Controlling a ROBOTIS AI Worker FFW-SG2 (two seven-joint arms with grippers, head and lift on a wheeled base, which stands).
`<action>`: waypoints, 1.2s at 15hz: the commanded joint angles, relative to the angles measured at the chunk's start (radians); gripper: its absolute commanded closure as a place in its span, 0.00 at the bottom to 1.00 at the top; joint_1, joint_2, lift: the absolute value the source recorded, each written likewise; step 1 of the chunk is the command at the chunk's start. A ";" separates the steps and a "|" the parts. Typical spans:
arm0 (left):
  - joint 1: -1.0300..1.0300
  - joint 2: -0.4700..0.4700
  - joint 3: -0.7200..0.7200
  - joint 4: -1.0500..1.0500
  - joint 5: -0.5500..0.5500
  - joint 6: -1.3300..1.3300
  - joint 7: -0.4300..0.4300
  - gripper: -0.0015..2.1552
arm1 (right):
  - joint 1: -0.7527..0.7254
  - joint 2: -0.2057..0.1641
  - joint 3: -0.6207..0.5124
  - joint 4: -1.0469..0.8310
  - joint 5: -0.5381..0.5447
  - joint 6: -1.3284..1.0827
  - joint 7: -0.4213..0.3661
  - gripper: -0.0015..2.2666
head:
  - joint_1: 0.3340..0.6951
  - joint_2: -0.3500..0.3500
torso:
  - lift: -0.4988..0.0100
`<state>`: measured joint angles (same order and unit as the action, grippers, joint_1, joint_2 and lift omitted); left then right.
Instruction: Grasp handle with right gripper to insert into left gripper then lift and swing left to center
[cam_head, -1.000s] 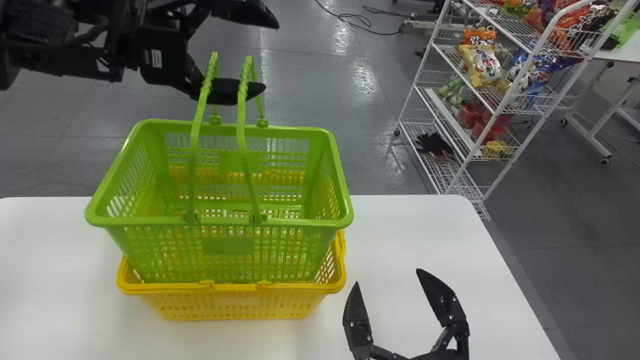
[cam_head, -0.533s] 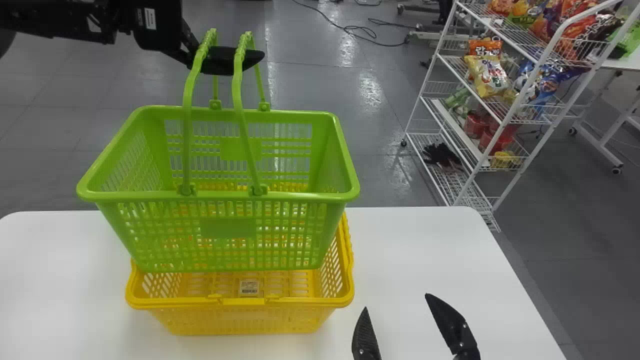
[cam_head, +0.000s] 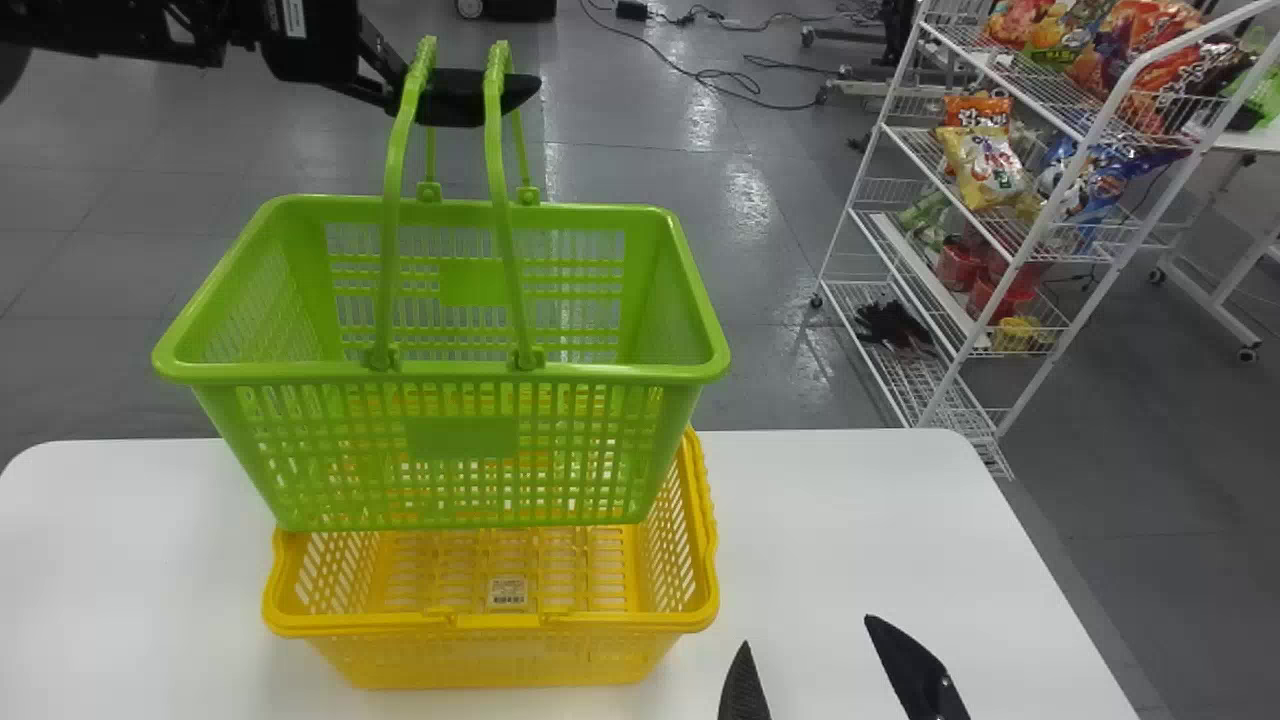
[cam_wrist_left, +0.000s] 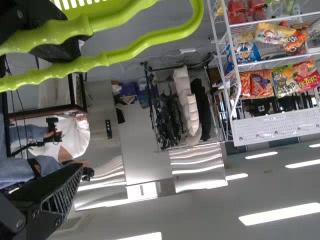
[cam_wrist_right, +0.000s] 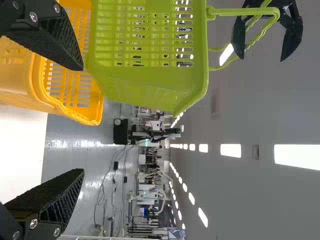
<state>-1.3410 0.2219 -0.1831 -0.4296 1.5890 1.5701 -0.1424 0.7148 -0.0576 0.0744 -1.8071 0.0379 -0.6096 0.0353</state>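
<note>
While green basket (cam_head: 463, 438) hangs above yellow basket (cam_head: 490, 655) — rack (cam_head: 945, 395) beyond table (cam_head: 860, 520) — left tool (cam_head: 520, 92) and right tool (cam_head: 806, 630) gape.

The green basket (cam_head: 462, 438) is smooth, glossy plastic with knobbly handles (cam_head: 497, 70); the yellow basket (cam_head: 500, 660) is plastic too, also shiny. Past the smooth table's (cam_head: 850, 520) far edge, the floor (cam_head: 640, 160) gleams beneath a painted-metal rack (cam_wrist_left: 275, 125). The right gripper (cam_head: 806, 630) has matt, rough-ribbed fingers (cam_wrist_right: 50, 197).
</note>
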 joint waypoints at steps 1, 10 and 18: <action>0.006 -0.001 -0.004 0.000 0.000 0.001 0.006 0.67 | -0.002 0.001 -0.001 0.009 -0.009 -0.017 0.000 0.03 | 0.83 0.25 | 0.80; -0.021 0.028 -0.007 -0.012 0.009 0.001 0.011 0.99 | -0.003 0.002 0.001 0.020 -0.015 -0.017 0.000 0.03 | 0.83 0.26 | 0.80; -0.081 0.283 -0.174 -0.067 0.069 0.001 -0.026 0.99 | 0.008 0.002 -0.012 0.025 -0.021 -0.045 0.000 0.03 | 0.79 0.37 | 0.80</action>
<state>-1.4111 0.4367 -0.3207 -0.4838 1.6346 1.5701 -0.1669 0.7216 -0.0552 0.0676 -1.7839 0.0203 -0.6515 0.0353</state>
